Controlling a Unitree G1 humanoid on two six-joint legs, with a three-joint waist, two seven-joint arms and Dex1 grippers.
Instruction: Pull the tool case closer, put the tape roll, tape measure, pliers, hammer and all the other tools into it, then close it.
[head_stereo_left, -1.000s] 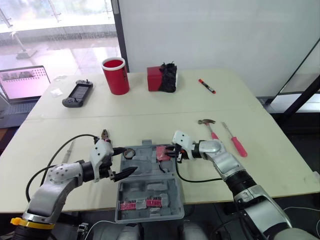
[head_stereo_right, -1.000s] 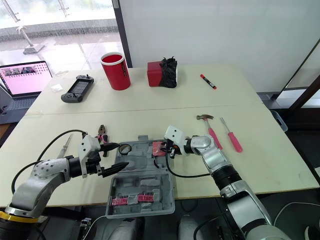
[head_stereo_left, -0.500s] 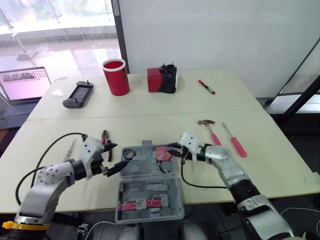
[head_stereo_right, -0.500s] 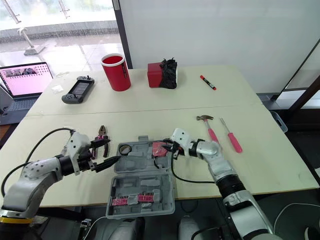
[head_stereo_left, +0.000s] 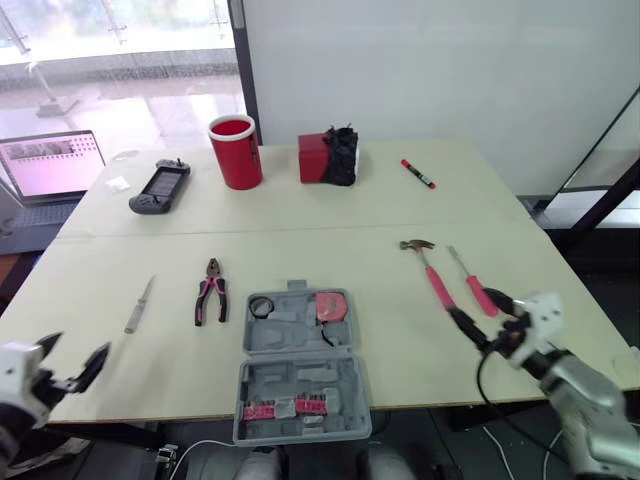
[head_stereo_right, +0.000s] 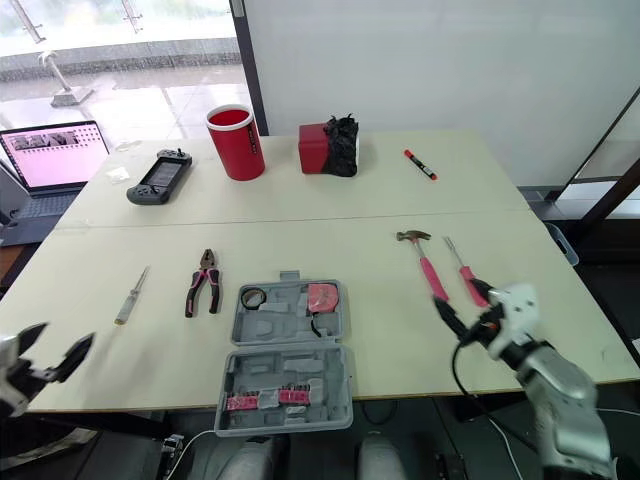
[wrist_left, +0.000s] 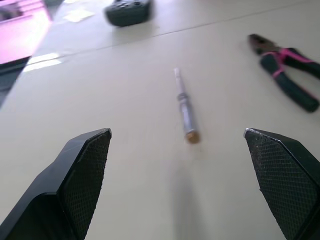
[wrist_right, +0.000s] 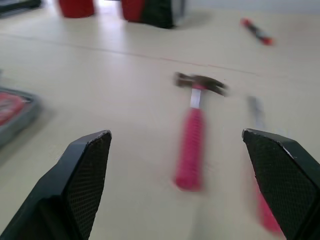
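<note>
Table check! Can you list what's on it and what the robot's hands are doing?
Surface: pale table, tools spread out.
Job's things: tool case open, tape roll and tape measure inside; pliers, thin silver tool, hammer, pink screwdriver lie outside.
Clutter: red cup, game controller, red box, marker at the far side.
Grippers: left gripper and right gripper open, holding nothing.
Cables: black cable by the right wrist.
Surroundings: laptop, window.

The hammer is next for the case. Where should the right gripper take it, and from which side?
Take the hammer by the middle of its pink handle, clamped across it, coming down from above: it lies flat, head away from the robot, with the screwdriver close on its right.
</note>
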